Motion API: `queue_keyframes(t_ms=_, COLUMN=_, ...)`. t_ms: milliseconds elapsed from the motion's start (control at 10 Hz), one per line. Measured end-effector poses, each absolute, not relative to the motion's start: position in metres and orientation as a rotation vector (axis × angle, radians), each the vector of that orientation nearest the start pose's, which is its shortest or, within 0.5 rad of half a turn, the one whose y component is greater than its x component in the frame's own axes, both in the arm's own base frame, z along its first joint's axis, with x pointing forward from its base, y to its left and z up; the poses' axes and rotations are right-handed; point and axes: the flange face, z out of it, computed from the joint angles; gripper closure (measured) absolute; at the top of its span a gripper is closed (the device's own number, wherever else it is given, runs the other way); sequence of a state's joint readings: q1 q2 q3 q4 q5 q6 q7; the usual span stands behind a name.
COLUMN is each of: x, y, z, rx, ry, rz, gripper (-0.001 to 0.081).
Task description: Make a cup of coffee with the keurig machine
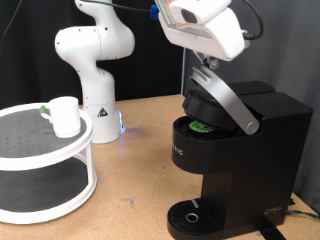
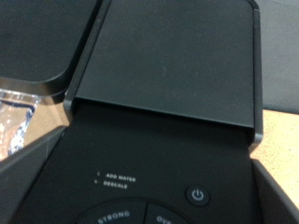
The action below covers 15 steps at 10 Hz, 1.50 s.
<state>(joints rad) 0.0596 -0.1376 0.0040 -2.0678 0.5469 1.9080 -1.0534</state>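
I see the keurig machine point(image 1: 245, 150) at the exterior view's right: boxy, matte black plastic, standing on a brown wood-look table point(image 1: 140, 140). Its lid is raised, tilted up on the silver-grey curved handle point(image 1: 225, 98). In the open brew chamber sits a pod point(image 1: 201, 127) with a green top. The round drip tray point(image 1: 190, 217) at the base has nothing on it.

The gripper point(image 1: 203, 62) hangs at the top of the raised lid, under the arm's white glossy housing. The fingers are open, but I can't tell from either view whether they touch the handle.

The cup point(image 1: 66, 115), a plain white cylinder, stands on the upper tier of a round white two-tier rack point(image 1: 45, 165) with dark mesh-like shelves, at the exterior view's left, well apart from the machine.

The wrist view shows mostly the machine's flat matte top point(image 2: 168, 84), a power button point(image 2: 196, 196) and small white lettering. Both fingers are visible there, spread wide.
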Motion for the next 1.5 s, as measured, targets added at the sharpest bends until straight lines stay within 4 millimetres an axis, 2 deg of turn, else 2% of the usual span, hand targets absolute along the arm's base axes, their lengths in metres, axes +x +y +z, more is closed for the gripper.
queue_keyframes(t_ms=300, x=0.513, y=0.056, z=0.499, rx=-2.383, ry=-1.203, rz=-0.302, gripper=0.0806)
queue_keyframes(t_ms=800, x=0.511, y=0.044, z=0.487, rx=-2.416, ry=-1.212, rz=-0.265, gripper=0.0806)
queue_keyframes(t_ms=1500, x=0.507, y=0.033, z=0.455, rx=-2.452, ry=-1.196, rz=-0.205, gripper=0.0806)
